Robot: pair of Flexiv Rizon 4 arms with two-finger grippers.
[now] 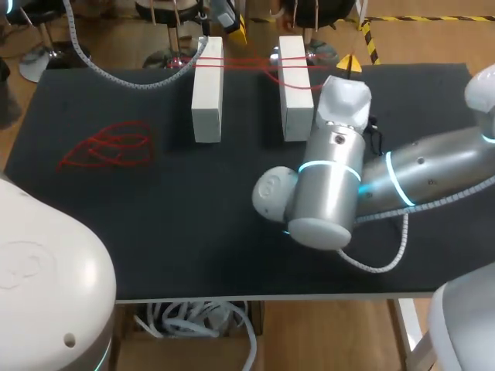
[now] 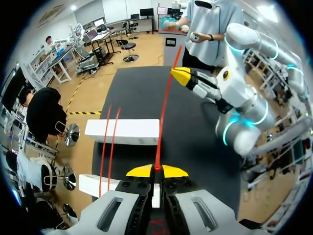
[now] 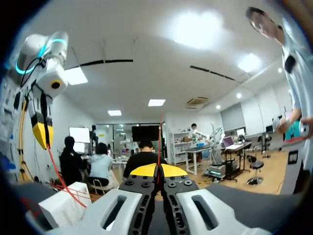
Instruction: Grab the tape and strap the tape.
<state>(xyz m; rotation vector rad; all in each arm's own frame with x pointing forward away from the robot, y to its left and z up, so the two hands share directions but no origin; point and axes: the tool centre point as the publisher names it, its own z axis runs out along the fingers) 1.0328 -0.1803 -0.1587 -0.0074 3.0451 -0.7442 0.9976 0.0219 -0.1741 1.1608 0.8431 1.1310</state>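
The tape (image 2: 164, 98) is a thin bright red line. The left tool (image 2: 157, 170) and the right tool (image 3: 157, 170) are black with yellow tips. Ahead of the left tool, the block (image 2: 122, 131) is plain white and the worktop (image 2: 137, 93) matt black. The right arm (image 1: 433, 174) is silver with glowing cyan rings.

Left claw (image 2: 157, 171) and right claw (image 3: 157, 170) (each closed tight) pinch the red tape (image 2: 164, 112).

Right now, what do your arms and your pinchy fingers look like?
My right arm is round silvery-white tubes with glowing teal rings and a white ribbed cable looping beside it. My left arm shows a smooth white shell. The left gripper and right gripper each have pale grey bodies, black inner parts and bright yellow tips.
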